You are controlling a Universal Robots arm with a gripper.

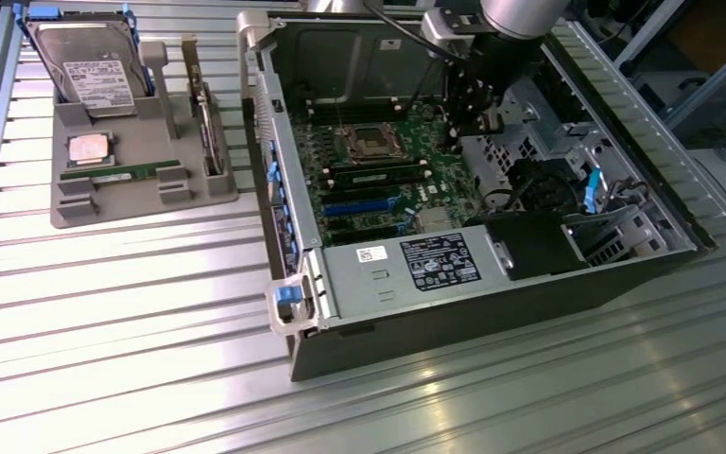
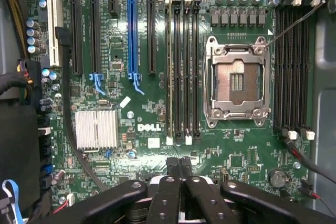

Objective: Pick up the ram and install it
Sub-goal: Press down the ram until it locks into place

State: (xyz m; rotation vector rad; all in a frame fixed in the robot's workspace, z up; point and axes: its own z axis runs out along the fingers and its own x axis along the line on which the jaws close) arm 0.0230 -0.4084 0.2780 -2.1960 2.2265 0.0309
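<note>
— Gripper [image 2: 180, 162] is closed, fingers pressed together with nothing between them. It hangs over the motherboard [image 2: 136, 103] inside the open computer case [image 1: 337, 312]. In the exterior view its tips are lost against dark metal.
— Ram [image 1: 121, 171]?
— Well apart from the gripper, lying flat in the grey holder [image 1: 148, 203] on the table [image 1: 111, 312], just beside the square silver chip [image 1: 90, 148]. Thin green strip, small pale label. Chips too small to make out.
— Memory slots [image 2: 182, 66]?
— Beside the CPU socket [image 2: 236, 82]. Cannot tell whether any of them holds a stick.

ram [image 1: 121, 174] on tray [image 1: 129, 205] | tray at exterior view's left of case [image 1: 464, 323]
</note>
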